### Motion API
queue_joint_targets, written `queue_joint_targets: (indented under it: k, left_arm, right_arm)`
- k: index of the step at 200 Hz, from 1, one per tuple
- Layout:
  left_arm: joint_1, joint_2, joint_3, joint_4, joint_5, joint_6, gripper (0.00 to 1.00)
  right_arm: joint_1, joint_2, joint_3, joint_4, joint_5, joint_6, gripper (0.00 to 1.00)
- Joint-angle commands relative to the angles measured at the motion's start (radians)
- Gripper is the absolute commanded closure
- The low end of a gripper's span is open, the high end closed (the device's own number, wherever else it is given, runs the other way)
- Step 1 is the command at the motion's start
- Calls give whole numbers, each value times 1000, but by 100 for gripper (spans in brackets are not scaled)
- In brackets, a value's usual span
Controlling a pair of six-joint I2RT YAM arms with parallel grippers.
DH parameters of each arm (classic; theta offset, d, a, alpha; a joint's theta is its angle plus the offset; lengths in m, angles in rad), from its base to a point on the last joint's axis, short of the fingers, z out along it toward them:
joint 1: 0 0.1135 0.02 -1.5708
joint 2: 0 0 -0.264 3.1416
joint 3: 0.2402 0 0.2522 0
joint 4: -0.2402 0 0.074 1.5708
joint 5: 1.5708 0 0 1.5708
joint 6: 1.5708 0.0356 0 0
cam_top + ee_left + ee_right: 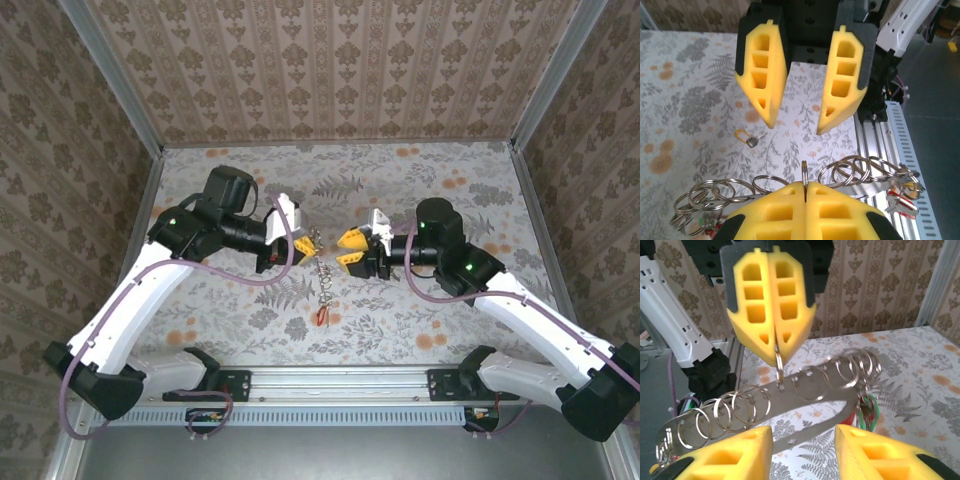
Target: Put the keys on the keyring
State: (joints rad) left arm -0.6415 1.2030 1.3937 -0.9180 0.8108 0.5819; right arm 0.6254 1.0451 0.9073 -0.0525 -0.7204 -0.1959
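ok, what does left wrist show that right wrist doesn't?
Left wrist: a loose key with a yellow tag, lying on the table apart from the rings; the right gripper head-on, open.
Right wrist: the flat holed strip the rings hang along, at full length; the left arm's white link.
Both: the row of rings, and the left gripper shut on one ring.

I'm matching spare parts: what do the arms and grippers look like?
The left arm and right arm have white links, black joints, green lights and purple cables. The left gripper and right gripper have yellow wedge fingers with rectangular cut-outs, black-backed.
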Motion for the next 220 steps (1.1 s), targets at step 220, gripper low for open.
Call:
queue_joint_targets:
  k: [220]
  left_arm:
    - [-68, 13, 31, -33, -38, 66, 100]
  right_arm:
    - [76, 154, 158, -119, -92, -105, 100]
